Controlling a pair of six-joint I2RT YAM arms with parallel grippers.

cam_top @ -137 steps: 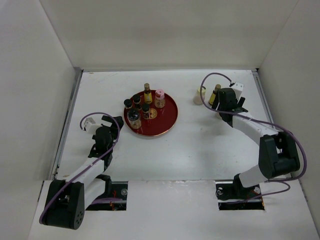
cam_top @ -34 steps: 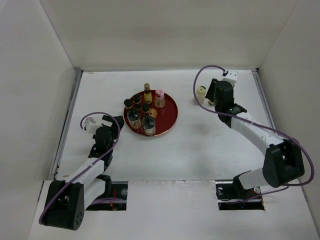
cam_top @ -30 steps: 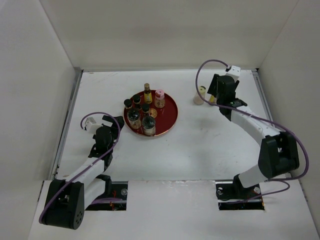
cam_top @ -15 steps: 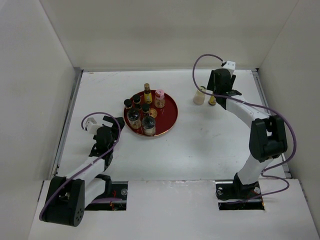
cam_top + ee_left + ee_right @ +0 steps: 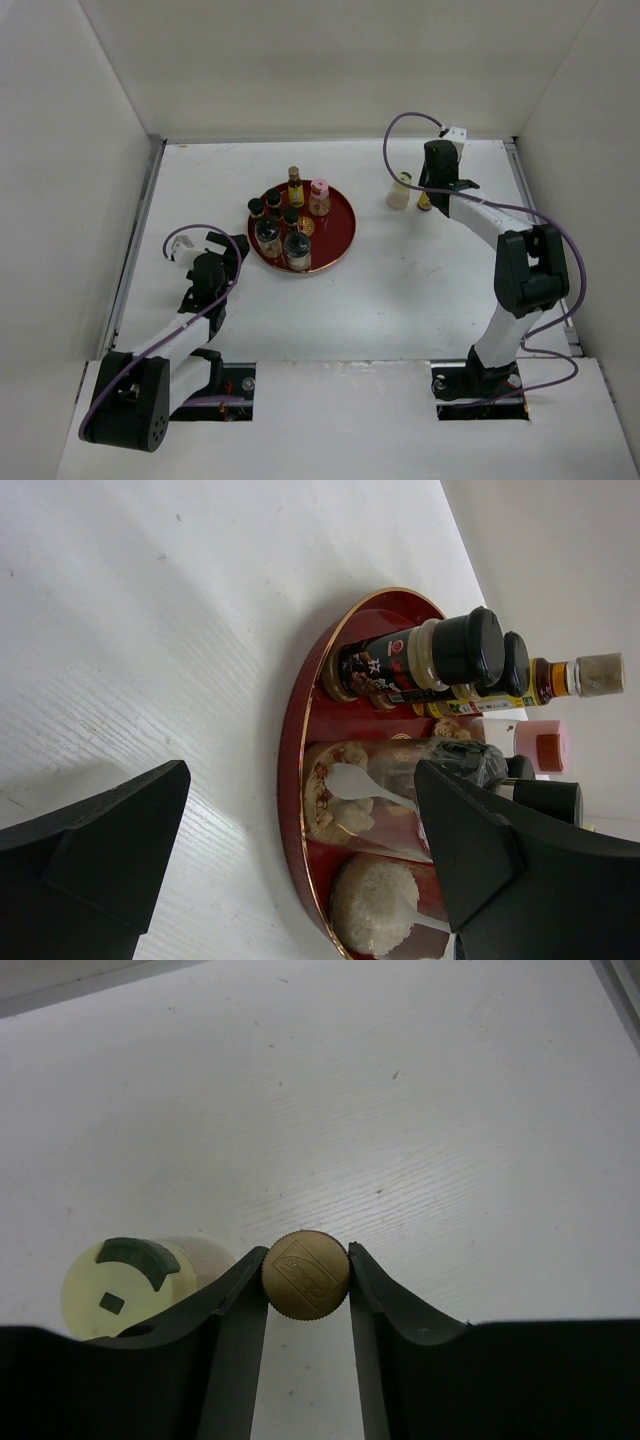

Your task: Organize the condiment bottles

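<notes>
The right gripper is clamping the round, ribbed gold cap of a small amber glass bottle. The bottle is standing upright on the white table at the far right, well apart from the round red lacquer tray. A squat cream plastic bottle with a green flip lid is standing just beside one of the gripper's fingers, seemingly touching it. The left gripper is hovering with its jaws wide apart, holding nothing and facing the tray, where the other bottles and jars are clustering.

The likeliest upset is the cream bottle: it is sitting so close that a sideways lift could be dragging or tipping it. The hold is also taking only the cap, so the amber bottle could be swinging or slipping free in transit. The tray's empty right side is leaving ample room to set it down without knocking a neighbour.

The gold cap is bearing an embossed rectangular emblem, too faint to read. A black-capped dark bottle on the tray is showing a red mark and white lettering, illegible here.
</notes>
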